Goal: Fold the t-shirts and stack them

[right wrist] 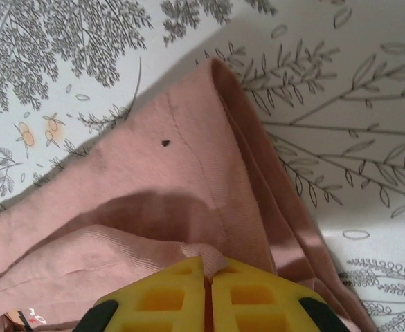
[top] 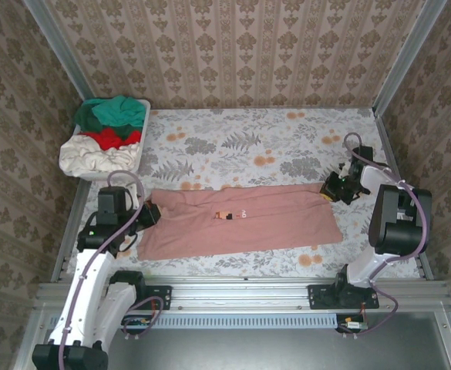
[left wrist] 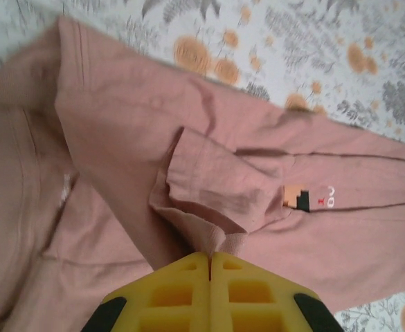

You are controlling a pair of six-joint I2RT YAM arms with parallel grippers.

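Dusty-pink soft cotton t-shirt (top: pixel 240 221) lies flat on the white table cover printed with grey ferns and orange flowers (top: pixel 233 146), folded into a long band running left to right across the near half of the table. Small pixel-art print with white lettering (left wrist: pixel 306 198) faces up near the middle of the band. Left gripper (top: pixel 152 214) is raised at the band's left end. In the left wrist view its yellow plastic fingers (left wrist: pixel 174 290) are pressed together, with a raised ridge of pink cloth pinched at the tips; a sleeve lies folded over the body just ahead of them. Right gripper (top: pixel 331 189) is at the far right corner of the band. In the right wrist view its yellow fingers (right wrist: pixel 160 297) are nearly together, with a thin pleat of pink fabric caught between them, so both claws are clamped on the same shirt. The layered folded edge of the shirt runs away from the right fingers to a pointed corner on the table cover. White plastic laundry basket (top: pixel 143 122) stands in the far left corner, well apart from the pink shirt, holding a crumpled teal-green tee (top: pixel 113 112) at the back, a red tee (top: pixel 111 137) in the middle and a cream tee (top: pixel 90 158) at the front.
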